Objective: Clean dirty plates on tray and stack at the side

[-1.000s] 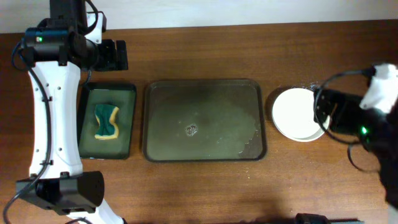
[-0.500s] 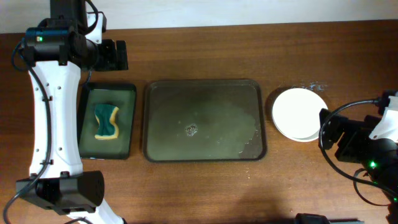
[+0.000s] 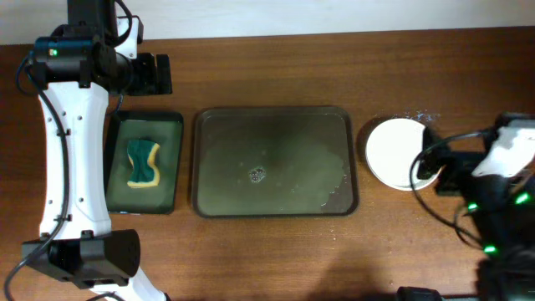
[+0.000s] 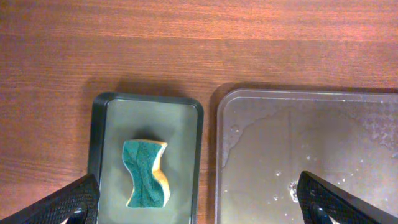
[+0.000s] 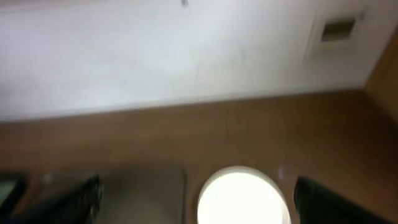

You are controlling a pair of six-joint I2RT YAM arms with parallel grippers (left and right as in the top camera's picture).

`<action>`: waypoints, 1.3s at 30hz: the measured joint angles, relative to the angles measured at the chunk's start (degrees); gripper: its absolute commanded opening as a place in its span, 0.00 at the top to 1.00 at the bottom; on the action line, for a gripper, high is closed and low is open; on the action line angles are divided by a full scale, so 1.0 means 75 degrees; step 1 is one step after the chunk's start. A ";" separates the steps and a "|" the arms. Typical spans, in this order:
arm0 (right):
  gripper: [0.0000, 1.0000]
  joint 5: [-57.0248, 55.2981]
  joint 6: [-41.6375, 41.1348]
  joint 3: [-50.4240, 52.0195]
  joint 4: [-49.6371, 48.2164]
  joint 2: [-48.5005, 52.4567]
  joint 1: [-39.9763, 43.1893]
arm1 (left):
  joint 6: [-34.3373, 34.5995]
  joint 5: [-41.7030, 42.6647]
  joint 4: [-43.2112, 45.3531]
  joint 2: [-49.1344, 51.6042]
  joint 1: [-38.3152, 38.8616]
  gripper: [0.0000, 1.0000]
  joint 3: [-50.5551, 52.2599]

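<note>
Tray (image 3: 226, 146) — water film (image 3: 330, 180), perhaps suds (image 3: 257, 174)

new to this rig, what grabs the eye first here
The big dark tray in the centre catches the eye first: no plate is on it, only droplets. Just right of it the plates glow bright white, and at far left a green and yellow sponge lies in a small black tray.

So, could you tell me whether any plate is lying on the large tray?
No, the tray holds only water smears; the plates sit beside it, off its rim.
</note>
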State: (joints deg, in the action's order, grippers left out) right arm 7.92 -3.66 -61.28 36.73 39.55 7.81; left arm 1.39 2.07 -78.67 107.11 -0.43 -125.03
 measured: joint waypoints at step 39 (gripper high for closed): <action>0.02 0.0329 0.0085 0.8087 -0.4465 -0.5176 -0.1000 | 0.0023 0.0012 0.0000 0.0009 0.0000 0.00 0.0000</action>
State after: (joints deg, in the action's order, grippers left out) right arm 10.39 -3.03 -0.62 3.25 0.73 0.32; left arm 1.56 2.15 -78.67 107.18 -0.43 -125.03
